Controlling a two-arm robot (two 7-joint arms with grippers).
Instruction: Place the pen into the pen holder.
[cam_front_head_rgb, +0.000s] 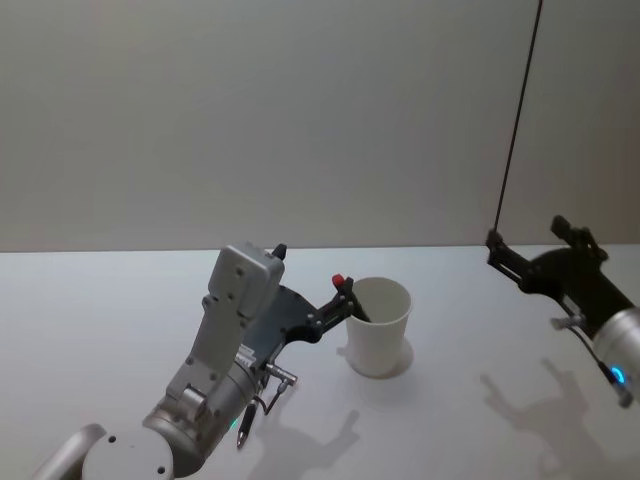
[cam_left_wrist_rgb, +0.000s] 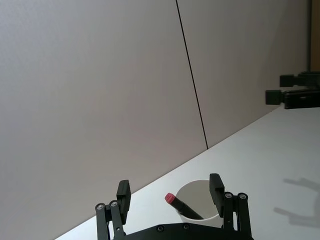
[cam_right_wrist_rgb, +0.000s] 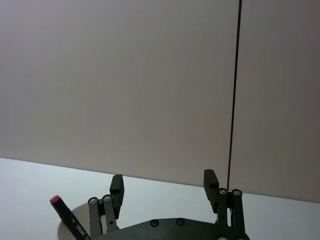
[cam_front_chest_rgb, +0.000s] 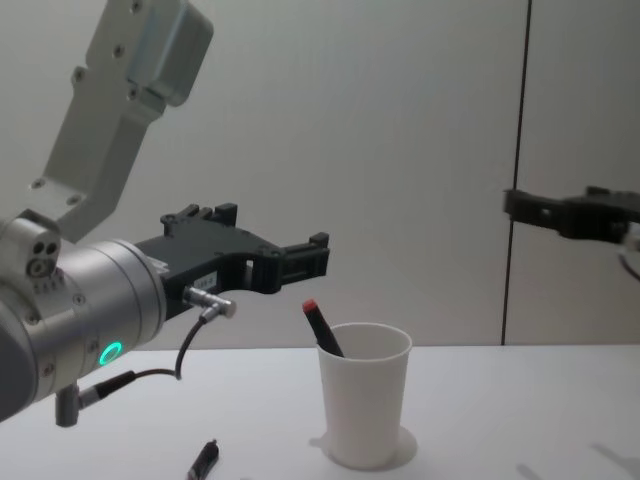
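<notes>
We see pen (cam_front_chest_rgb: 322, 328) leaning inside pen holder (cam_front_chest_rgb: 365, 405) | left gripper (cam_left_wrist_rgb: 170, 188) beside its rim, jaws wide, empty | right gripper (cam_right_wrist_rgb: 163, 181) well apart, jaws wide

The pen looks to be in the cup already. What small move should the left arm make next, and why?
Probably draw the left gripper straight back from the pen holder: its jaws are open, and the pen leans inside, red cap up. The right gripper is parked far right.

White table (cam_front_head_rgb: 480, 430), grey wall (cam_front_head_rgb: 250, 120), black vertical seam (cam_front_head_rgb: 520, 110)
</notes>
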